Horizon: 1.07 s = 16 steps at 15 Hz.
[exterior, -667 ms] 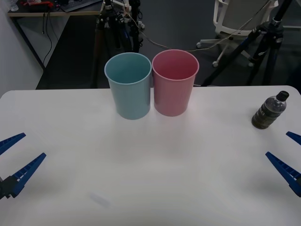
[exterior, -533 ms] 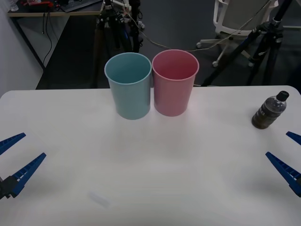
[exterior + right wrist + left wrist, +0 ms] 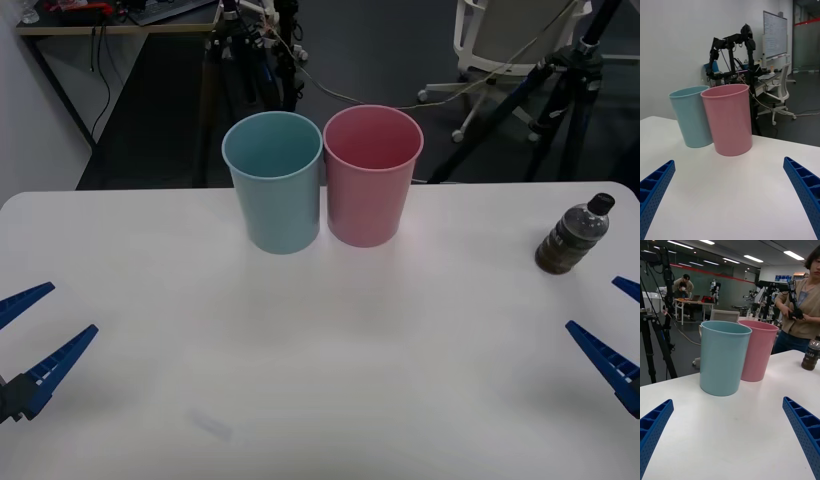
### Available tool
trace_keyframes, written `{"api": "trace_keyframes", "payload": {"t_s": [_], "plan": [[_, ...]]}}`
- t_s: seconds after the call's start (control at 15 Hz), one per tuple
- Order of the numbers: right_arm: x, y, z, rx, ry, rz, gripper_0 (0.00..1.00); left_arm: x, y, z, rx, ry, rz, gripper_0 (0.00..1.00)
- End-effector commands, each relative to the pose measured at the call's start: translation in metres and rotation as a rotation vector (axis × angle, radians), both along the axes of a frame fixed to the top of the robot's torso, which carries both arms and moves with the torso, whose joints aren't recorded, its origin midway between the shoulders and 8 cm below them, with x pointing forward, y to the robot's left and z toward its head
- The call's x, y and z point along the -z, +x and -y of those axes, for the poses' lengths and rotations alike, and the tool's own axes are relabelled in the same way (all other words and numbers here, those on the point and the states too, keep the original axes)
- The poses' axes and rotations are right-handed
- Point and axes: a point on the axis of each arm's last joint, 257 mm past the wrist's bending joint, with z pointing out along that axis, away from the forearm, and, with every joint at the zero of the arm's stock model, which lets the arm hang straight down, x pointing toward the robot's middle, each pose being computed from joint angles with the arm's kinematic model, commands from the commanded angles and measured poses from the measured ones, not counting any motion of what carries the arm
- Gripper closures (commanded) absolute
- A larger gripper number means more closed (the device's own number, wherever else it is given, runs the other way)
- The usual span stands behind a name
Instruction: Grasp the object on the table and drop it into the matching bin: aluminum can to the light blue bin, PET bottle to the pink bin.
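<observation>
front view: the pet bottle [image 3: 573, 236] stands upright near the table's [image 3: 330, 390] right edge, at about 3 o'clock from the pink bin [image 3: 371, 177] and well apart from it. the light blue bin [image 3: 273, 183] stands touching, or nearly touching, the pink one at its 9 o'clock. the right gripper [image 3: 621, 337] hangs at the 5 o'clock side of the bottle, fingers spread wide and holding nothing; against the pictures from a moment ago it has crept only a shade, its upper finger a touch higher at the edge. the left gripper [image 3: 28, 338] waits at the table's left edge, equally wide open and empty, unmoved. so the reach has barely begun and the bottle is untouched.

right wrist view: the two blue fingers [image 3: 655, 189] sit far apart at the corners, nothing between them; the pink bin lies ahead with the light blue bin beside it.

left wrist view: the fingers [image 3: 802, 427] are likewise spread and empty. the light blue bin is nearest, the pink bin behind it, and the bottle shows at the far table edge. judged from this, the right arm is the better placed for the grasp.
</observation>
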Motion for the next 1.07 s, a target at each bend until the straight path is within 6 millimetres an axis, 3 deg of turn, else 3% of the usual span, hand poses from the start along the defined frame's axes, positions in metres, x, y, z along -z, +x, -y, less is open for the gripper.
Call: {"api": "trace_keyframes", "payload": {"t_s": [0.07,0.4,0.67,1.07], "plan": [[0.010,0.003,0.019,0.101,0.013,-0.026,0.00,0.000,0.000,0.000,0.000,0.000,0.000,0.00],[0.027,0.000,0.065,0.335,-0.017,-0.045,0.00,0.000,0.000,0.000,0.000,0.000,0.000,0.00],[0.041,0.003,0.080,0.427,-0.048,-0.058,0.00,0.000,0.000,0.000,0.000,0.000,0.000,0.00],[0.089,0.016,0.093,0.473,-0.026,-0.140,0.00,0.000,0.000,0.000,0.000,0.000,0.000,0.00]]}}
